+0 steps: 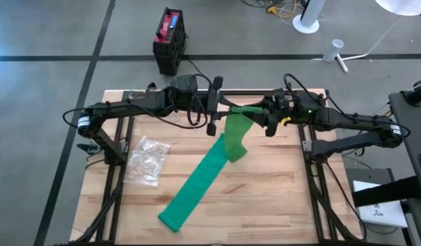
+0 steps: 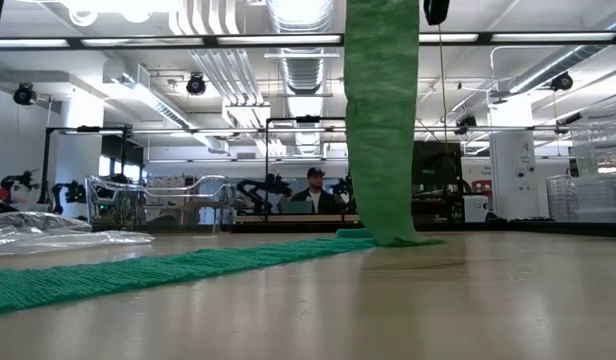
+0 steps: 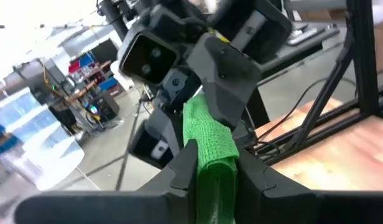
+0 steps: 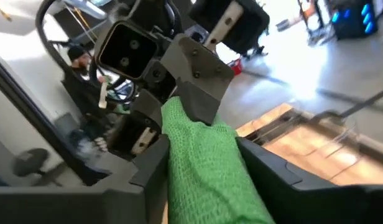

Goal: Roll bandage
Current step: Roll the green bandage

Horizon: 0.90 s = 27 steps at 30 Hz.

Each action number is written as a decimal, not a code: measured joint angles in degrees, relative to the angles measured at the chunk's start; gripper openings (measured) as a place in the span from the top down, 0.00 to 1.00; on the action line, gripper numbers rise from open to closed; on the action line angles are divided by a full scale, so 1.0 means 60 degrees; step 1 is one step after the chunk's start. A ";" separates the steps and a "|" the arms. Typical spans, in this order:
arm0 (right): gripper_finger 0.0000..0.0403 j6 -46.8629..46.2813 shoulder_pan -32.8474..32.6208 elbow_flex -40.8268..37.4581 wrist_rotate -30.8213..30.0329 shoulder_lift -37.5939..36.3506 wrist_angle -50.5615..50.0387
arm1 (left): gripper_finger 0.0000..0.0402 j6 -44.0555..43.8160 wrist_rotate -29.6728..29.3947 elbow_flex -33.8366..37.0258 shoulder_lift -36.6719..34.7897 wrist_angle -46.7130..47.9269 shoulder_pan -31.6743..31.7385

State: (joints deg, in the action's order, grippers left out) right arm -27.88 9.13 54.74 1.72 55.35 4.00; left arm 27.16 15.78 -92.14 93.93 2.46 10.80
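1. The green bandage (image 1: 229, 137) hung from both hands, its tail trailing across the counter (image 1: 265, 198).
2. The left hand (image 3: 210, 163) and right hand (image 4: 201, 155) each pinched its upper end.
3. It looked light, soft and floppy; best held across the end.

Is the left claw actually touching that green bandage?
Touching. In the left wrist view, the left gripper has its fingers pressed against both sides of the bandage.

Bandage (image 1: 200, 183) on table (image 1: 279, 205), plastic bag (image 1: 147, 160) leftward
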 joint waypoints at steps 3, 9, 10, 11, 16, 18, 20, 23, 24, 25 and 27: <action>0.72 0.0826 -0.0004 0.0000 -0.0239 0.0020 0.0078 | 0.77 -0.0934 -0.0005 0.0000 -0.0001 -0.0019 0.0049; 0.90 0.1871 0.0000 -0.0007 -0.0321 0.0033 0.0417 | 0.53 -0.3250 0.0043 0.0000 -0.0084 0.0000 0.0212; 0.90 0.2079 0.0004 -0.0007 -0.0356 0.0033 0.0473 | 0.49 -0.3812 0.0083 0.0000 -0.0093 0.0045 0.0272; 0.90 0.2272 0.0004 -0.0007 -0.0368 0.0029 0.0525 | 0.45 -0.4350 0.0254 0.0004 -0.0095 0.0059 0.0357; 0.90 0.3698 -0.0040 -0.0007 -0.0364 0.0022 0.0860 | 0.29 -0.6430 0.1677 0.0007 -0.0095 -0.0066 0.0806; 0.89 0.4246 -0.0060 -0.0011 -0.0366 0.0041 0.1029 | 0.26 -0.6845 0.1723 0.0007 -0.0083 -0.0092 0.0879; 0.89 0.4815 -0.0116 -0.0024 -0.0564 0.0047 0.1042 | 0.25 -0.7157 0.1747 0.0007 -0.0062 -0.0092 0.0919; 0.89 0.5624 -0.0186 -0.0049 -0.0824 0.0051 0.1052 | 0.26 -0.7486 0.2042 0.0007 -0.0055 -0.0204 0.0945; 0.89 0.5769 -0.0186 -0.0066 -0.0827 0.0051 0.1093 | 0.27 -0.7556 0.2080 0.0007 -0.0055 -0.0258 0.0945; 0.89 0.5840 -0.0186 -0.0066 -0.0823 0.0051 0.1108 | 0.28 -0.7571 0.2117 0.0007 -0.0055 -0.0324 0.0945; 0.89 0.5962 -0.0186 -0.0069 -0.0820 0.0051 0.1105 | 0.29 -0.7506 0.2122 0.0007 -0.0055 -0.0343 0.0952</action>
State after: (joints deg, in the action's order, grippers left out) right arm 7.89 8.01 54.33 -3.20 55.66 10.63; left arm -17.88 28.51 -92.09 93.60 0.40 16.51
